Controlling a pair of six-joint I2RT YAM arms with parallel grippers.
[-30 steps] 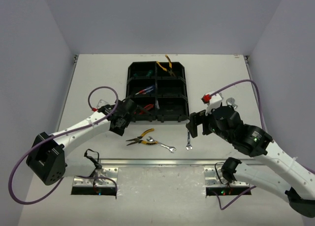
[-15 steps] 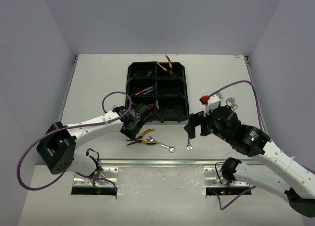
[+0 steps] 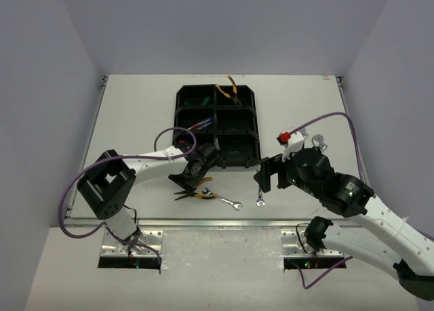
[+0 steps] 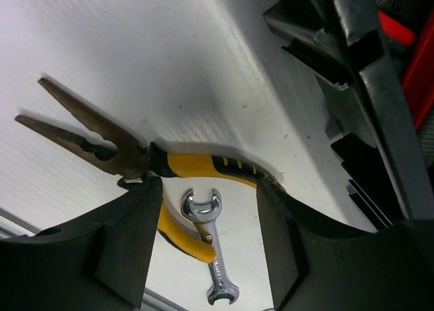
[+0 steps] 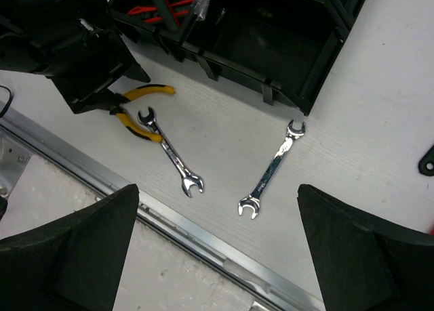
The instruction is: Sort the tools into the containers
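Observation:
Yellow-handled pliers [image 3: 193, 191] lie on the table just in front of the black tray [image 3: 180, 101]. My left gripper [image 3: 197, 177] is down over them. In the left wrist view its fingers [image 4: 129, 223] stand part open over the two spread yellow handles [image 4: 196, 165], and the dark nose points left. A silver wrench [image 4: 211, 253] lies under the lower handle's tip. A second silver wrench [image 3: 260, 194] lies to the right, below my right gripper [image 3: 268, 179]. That gripper hangs wide open and empty above both wrenches [image 5: 274, 169].
The tray holds yellow pliers [image 3: 229, 91] at the back right, screwdrivers [image 3: 199, 126] in the middle left and red-handled tools [image 5: 163, 9] at the front left. Its front right compartment [image 5: 285, 47] looks bare. A metal rail [image 5: 203, 246] runs along the table's near edge.
My left arm swung right from the tray's front left corner to the pliers, and its jaws narrowed over the handles. The right arm barely moved.

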